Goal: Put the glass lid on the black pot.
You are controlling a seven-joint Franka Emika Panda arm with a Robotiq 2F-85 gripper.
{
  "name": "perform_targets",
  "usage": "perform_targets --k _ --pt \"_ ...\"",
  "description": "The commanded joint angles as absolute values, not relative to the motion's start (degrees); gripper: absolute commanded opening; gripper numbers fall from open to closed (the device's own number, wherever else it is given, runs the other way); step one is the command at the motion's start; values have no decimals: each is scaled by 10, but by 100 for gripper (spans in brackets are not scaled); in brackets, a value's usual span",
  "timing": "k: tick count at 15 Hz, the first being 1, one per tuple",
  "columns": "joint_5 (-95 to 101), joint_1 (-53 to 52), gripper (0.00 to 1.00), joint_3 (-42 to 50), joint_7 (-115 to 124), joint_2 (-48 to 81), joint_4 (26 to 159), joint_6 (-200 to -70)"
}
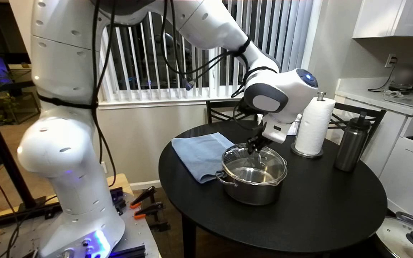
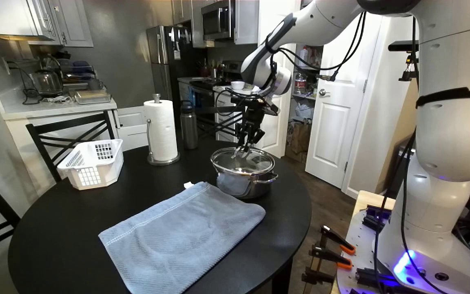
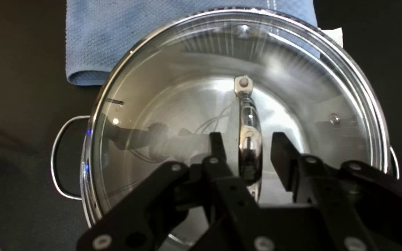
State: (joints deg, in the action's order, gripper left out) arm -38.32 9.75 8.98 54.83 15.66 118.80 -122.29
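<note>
The glass lid [image 1: 244,165] rests over the top of the pot [image 1: 253,193], a wide shiny silver-grey one, in both exterior views. Its metal rim follows the pot's rim nearly all round; in the wrist view a loop side handle [image 3: 65,157] of the pot sticks out at left. Across the lid's middle runs a shiny arched metal handle [image 3: 250,139]. My gripper [image 3: 248,143] is open around that handle, a finger on each side and a visible gap to both. In an exterior view the gripper [image 2: 246,143] points down just above the lid's centre.
A folded blue towel [image 2: 190,237] lies beside the pot on the round black table [image 1: 321,215]. A paper towel roll [image 1: 314,125], a metal bottle [image 1: 351,145] and a white basket [image 2: 94,163] also stand on it.
</note>
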Motion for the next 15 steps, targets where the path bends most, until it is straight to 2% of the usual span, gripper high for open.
perform_targets --k 1,5,8,9,10,11,15 --pt "-391 98 70 93 537 132 1201 -1213" --pt "-391 97 96 92 537 126 1202 -1215" --pt "-378 92 100 93 550 133 1195 -1215" --pt "-376 91 96 93 551 134 1194 -1215" --pt "-374 90 75 92 551 136 1193 -1215" --pt "-373 90 73 92 552 137 1192 -1215" --pt "-371 88 45 92 553 137 1191 -1214"
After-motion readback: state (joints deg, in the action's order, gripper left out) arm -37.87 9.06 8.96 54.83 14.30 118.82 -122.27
